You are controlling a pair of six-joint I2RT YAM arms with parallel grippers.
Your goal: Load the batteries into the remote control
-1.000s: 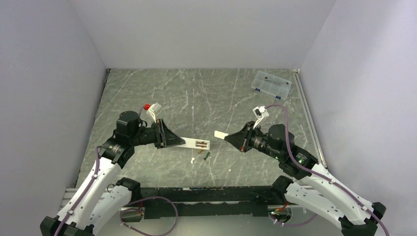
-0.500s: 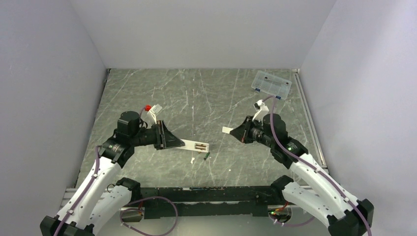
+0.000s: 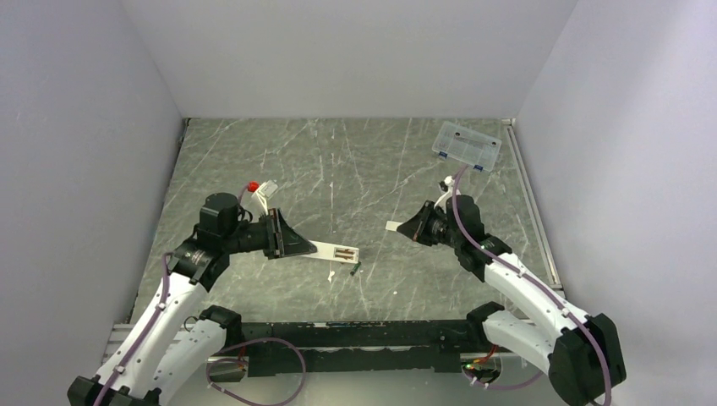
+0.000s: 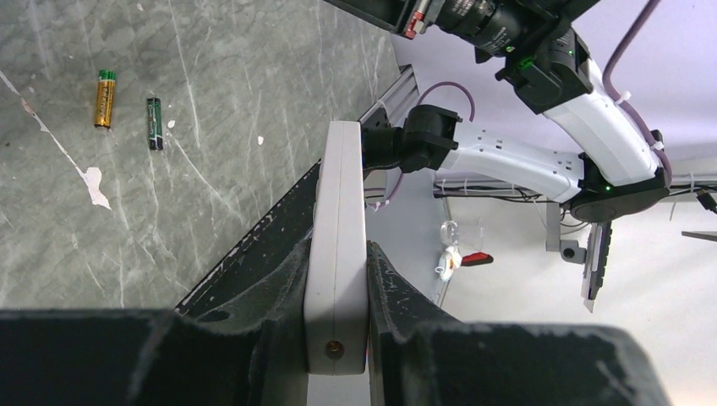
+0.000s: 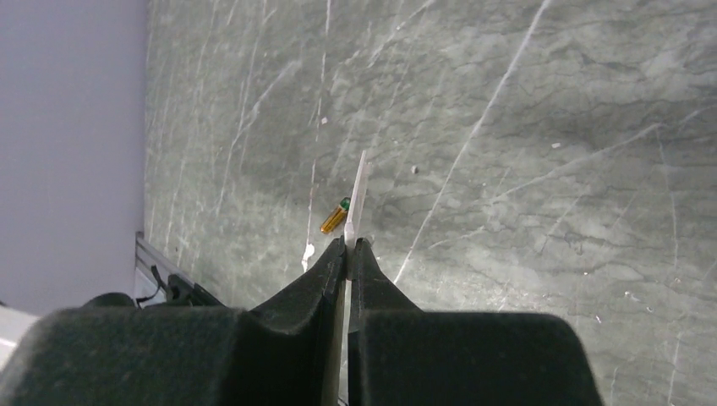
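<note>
The left gripper [image 4: 336, 254] is clamped on one end of the remote control [image 4: 340, 186], which projects straight out past its fingertips. The gold battery [image 4: 104, 98] and dark green battery [image 4: 154, 123] lie side by side on the table [image 4: 237, 76], ahead of those fingertips and off to one side. The right gripper [image 5: 348, 245] pinches a thin white cover piece [image 5: 358, 199] edge-on.

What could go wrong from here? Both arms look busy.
1. Both tools are full: the left tool clamps the remote and the right tool pinches the white cover. Neither is free for the gold battery or green battery on the table.
2. The remote is gripped at one end only, so pressing a battery in could lever it loose.
</note>
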